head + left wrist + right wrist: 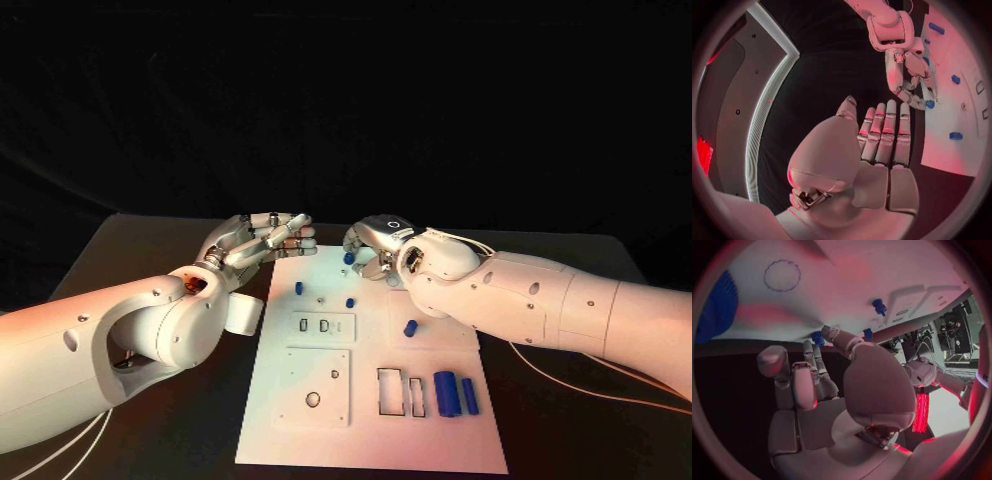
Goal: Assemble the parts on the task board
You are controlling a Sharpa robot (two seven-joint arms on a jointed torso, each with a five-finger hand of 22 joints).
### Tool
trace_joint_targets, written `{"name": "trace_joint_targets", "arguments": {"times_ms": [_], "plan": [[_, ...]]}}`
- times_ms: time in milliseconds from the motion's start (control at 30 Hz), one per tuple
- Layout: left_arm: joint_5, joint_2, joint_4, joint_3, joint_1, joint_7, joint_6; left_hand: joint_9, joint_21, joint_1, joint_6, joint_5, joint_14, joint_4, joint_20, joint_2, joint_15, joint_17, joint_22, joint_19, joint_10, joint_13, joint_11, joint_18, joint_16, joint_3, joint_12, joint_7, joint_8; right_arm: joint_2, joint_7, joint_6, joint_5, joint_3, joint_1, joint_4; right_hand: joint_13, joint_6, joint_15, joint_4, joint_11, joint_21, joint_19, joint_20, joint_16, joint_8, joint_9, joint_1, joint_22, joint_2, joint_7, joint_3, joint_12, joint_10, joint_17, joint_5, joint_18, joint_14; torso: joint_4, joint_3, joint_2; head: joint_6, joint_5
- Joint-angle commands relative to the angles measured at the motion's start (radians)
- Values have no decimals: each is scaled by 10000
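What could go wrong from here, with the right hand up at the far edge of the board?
1. The right hand seems about to pinch a small blue part at its fingertips only; such a light hold could let it slip or tilt.
2. The left hand holds nothing and hovers close beside the right hand; the two could bump.
3. Other blue pieces lie loose near on the white board; a low pass might knock them.

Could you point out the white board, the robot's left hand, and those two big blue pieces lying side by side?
Task board [289,440], head view, bare near corner.
Left hand [263,238], head view, middle of hand.
Two blue pieces [449,392], head view, left one's middle.
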Motion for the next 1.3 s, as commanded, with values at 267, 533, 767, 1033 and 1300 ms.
{"name": "trace_joint_targets", "arguments": {"times_ms": [267, 533, 767, 1033, 1300], "plan": [[77, -36, -10, 10, 17, 1, 214, -12, -71, -82, -9, -66, -4, -8, 8, -19, 37, 18, -16, 90, 3, 15, 78, 119, -72, -63, -62, 50, -52, -1675, -460, -450, 735, 62, 257, 1517, 119, 589, -43, 242, -125, 253, 285, -69, 115, 152, -42, -30, 435, 99, -67, -83, 353, 814, 204, 71, -26, 286, -62, 3, -45, 39, -87], [121, -42, -46, 8, 17, -4, 229, -12, -71, -82, -9, -66, -4, -8, 8, -19, 37, 18, -16, 90, 3, 15, 78, 119, -72, -63, -62, 50, -52, -3362, -734, -282, 2319, 148, 502, 2795, 753, 580, -439, 511, -644, 639, 593, -388, 437, 109, -4, -196, 1022, -221, -392, -253, 1230, 2868, 707, -209, -125, 422, -143, 45, -110, 37, -81], [134, -38, -89, 7, 16, -8, 249, -14, -80, -80, -12, -78, -9, -7, 10, -21, 40, 21, -24, 90, 0, 15, 81, 119, -82, -74, -75, 52, -57, -3952, -1032, 720, 3118, 155, 539, 2843, 6493, -26, -660, 1108, -878, 1126, 984, -661, 966, 54, 765, 180, 1897, -209, -571, -1986, 6652, 2508, 1722, 231, -301, 626, -181, 99, -137, 17, -94], [136, -21, -136, 6, 16, 6, 305, -9, -89, -68, 12, -86, -12, -7, 12, -8, 43, 25, -32, 91, 3, 17, 81, 119, -92, -75, -85, 43, -46, -3834, -1144, 1051, 3114, 123, 427, 2513, 12124, -289, -516, 1970, -742, 1545, 1279, -536, 1546, 23, 1293, 605, 2634, -57, -462, -3000, 12649, 3771, 3171, 592, -417, 877, -177, 119, -129, 69, -50], [137, -3, -179, 6, 15, 5, 329, -9, -89, -68, 12, -86, -12, -7, 12, -8, 43, 25, -32, 91, 3, 17, 81, 119, -92, -75, -85, 43, -46, -3437, -1180, 1035, 3096, 106, 334, 2270, 14041, -309, -434, 2384, -652, 1975, 1570, -446, 1796, -15, 1444, 851, 3247, 64, -396, -3397, 14607, 4812, 4010, 757, -542, 1041, -129, 115, -99, 29, -18]]}}
